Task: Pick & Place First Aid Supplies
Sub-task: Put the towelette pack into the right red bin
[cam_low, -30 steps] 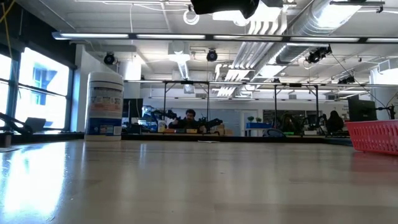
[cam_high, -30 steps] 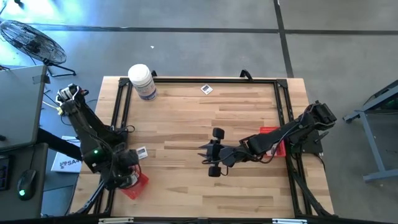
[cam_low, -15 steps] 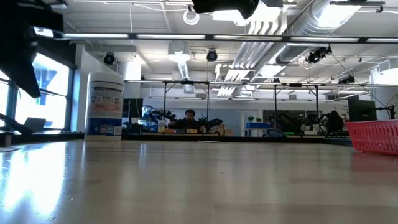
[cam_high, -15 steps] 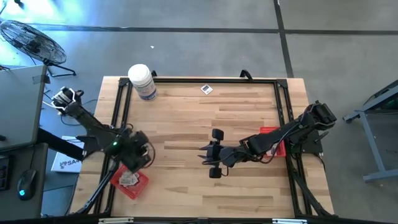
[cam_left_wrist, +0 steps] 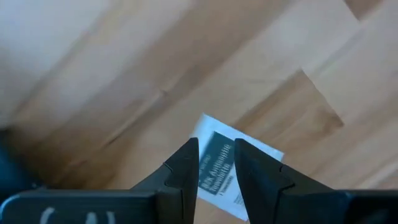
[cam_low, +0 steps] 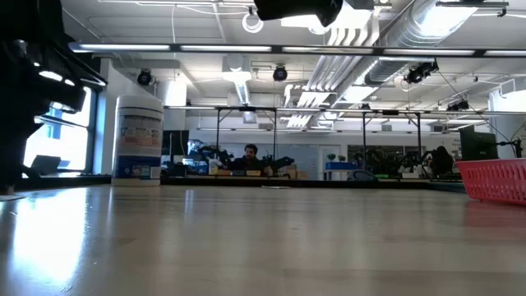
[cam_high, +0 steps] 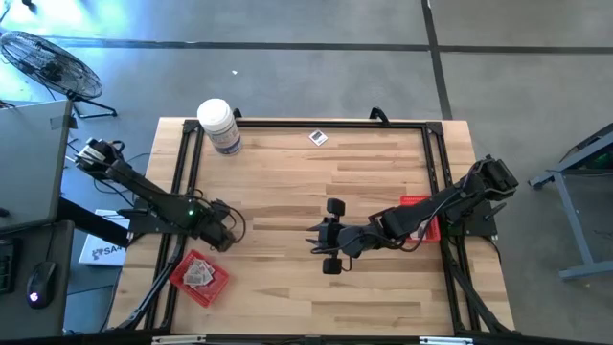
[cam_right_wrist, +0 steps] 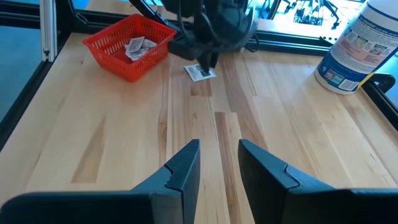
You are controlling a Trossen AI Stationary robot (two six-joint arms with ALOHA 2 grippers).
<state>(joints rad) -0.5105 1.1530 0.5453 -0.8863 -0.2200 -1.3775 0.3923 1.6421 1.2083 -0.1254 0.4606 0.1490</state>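
The left gripper (cam_left_wrist: 216,163) hangs over a packet (cam_left_wrist: 235,168) at the surface's (cam_high: 316,182) eight o'clock, fingers narrowly parted, gripping nothing. The right gripper (cam_right_wrist: 217,157) waits mid-surface, fingers slightly apart and empty.

Wooden worktop (cam_high: 316,182) carries a white jar (cam_high: 219,126) with bluish label, upright at the far left corner. One red tray (cam_high: 200,278) sits at the near left edge; a second red tray (cam_high: 421,217) sits at the right edge. Floor fan (cam_high: 48,62) stands beyond the worktop's left side. A person (cam_low: 251,154) is seated in the room behind.
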